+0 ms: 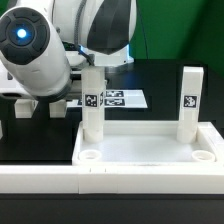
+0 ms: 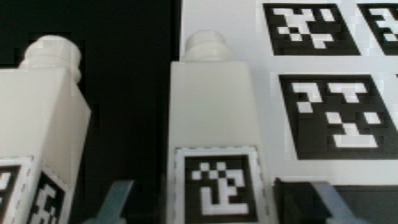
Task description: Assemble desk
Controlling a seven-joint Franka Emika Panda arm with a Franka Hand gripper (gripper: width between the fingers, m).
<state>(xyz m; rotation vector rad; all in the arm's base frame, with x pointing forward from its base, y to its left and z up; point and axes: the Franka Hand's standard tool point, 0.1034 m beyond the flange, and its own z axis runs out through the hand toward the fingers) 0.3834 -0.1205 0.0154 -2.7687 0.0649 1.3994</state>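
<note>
Desk parts were shown on a black tabletop (image 1: 160, 85). In the exterior view, the white tray-shaped desk panel (image 1: 145, 180) was laid at the near edge of the scene, rim upward. Two white legs were stood upright at its far corners, the left leg (image 1: 93, 120) and the right leg (image 1: 190, 118), each marked with a small black-and-white tag. Round openings were seen at the two near corners, the left socket (image 1: 88, 157) and the right socket (image 1: 203, 155). The marker board (image 1: 118, 98) was laid flat on the tabletop beyond the panel, between the two legs and nearer the left one. The robot arm (image 1: 40, 55) was held over the far left of the scene, its lower end to the left of the left leg.

In the wrist view, two white legs were seen side by side against the black surface, each ending in a rounded peg. The centre leg (image 2: 214, 110) was lined up between the jaws, and the neighbouring leg (image 2: 45, 120) was set near it, not touching. The marker board was shown on the centre leg's other side. The jaws were partly closed. One grey fingertip (image 2: 114, 205) was seen on each side of the centre leg, and the leg was most likely gripped. These two legs were not the ones stood in the panel.
</note>
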